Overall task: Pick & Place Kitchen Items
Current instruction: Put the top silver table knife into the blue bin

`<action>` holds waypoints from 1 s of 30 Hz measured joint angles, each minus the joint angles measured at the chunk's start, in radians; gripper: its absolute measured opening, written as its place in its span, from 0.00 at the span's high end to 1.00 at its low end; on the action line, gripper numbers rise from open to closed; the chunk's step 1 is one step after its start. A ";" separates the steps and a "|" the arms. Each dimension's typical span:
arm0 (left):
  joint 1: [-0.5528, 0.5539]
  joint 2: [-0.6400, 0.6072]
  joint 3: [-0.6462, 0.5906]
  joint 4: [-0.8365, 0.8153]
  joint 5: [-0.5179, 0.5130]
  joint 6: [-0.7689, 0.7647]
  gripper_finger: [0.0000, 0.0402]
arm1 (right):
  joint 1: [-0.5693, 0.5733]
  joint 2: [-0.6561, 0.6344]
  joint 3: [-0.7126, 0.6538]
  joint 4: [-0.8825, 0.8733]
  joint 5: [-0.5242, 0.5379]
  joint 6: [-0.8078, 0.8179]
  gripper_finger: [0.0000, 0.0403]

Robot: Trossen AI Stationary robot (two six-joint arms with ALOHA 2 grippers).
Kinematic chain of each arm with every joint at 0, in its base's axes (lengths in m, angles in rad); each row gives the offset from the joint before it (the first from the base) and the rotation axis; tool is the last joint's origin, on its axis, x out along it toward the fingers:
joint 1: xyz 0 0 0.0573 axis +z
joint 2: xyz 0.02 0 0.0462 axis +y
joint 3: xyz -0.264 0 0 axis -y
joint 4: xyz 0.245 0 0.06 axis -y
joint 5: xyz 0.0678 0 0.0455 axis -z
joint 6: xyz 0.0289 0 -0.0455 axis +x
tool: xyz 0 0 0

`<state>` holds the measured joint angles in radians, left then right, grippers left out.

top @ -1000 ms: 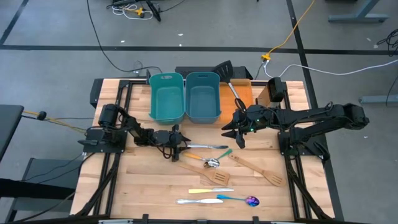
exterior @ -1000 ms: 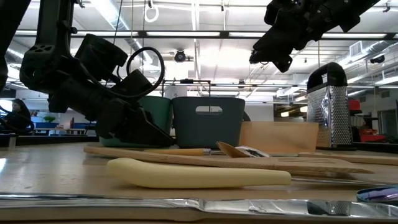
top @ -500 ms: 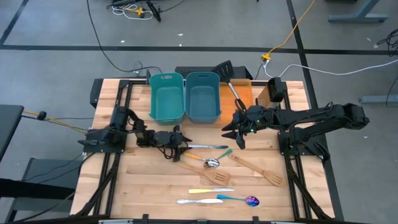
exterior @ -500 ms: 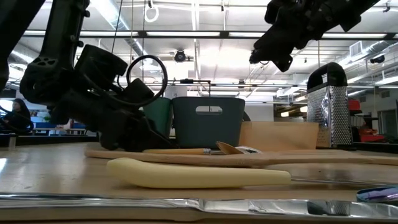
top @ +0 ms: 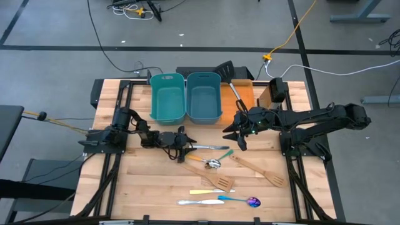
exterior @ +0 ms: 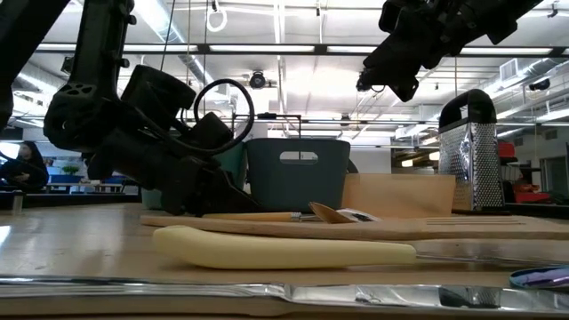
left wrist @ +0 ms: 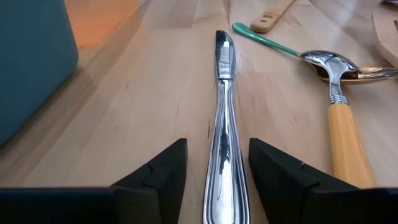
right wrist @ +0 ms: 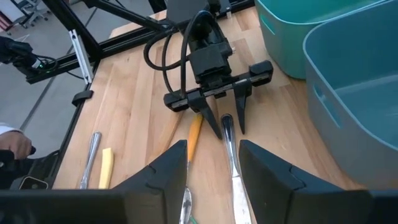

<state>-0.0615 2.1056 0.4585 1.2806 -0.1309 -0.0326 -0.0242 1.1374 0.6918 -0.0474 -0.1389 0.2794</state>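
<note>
Left wrist view: a silver knife (left wrist: 222, 130) is seen lying flat on the table (left wrist: 143, 112), its handle end framed by the spread fingers of the left gripper (left wrist: 214, 180), which straddle it without pinching. The knife is judged stiff, light and slippery, so the handle is best taken crosswise, low against the wood. Its long axis runs straight away from the gripper, blade tip pointing outward. The right gripper (top: 238, 134) is held open above the table, empty.

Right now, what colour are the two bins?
Teal bins; the high view shows them best.
</note>
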 joint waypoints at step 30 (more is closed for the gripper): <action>0.016 0.000 0.068 -0.126 0.027 -0.009 0.55 | 0.000 0.000 0.000 0.000 0.000 0.000 0.61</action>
<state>-0.0460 2.1056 0.5264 1.1545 -0.1043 -0.0412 -0.0238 1.1374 0.6918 -0.0471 -0.1390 0.2790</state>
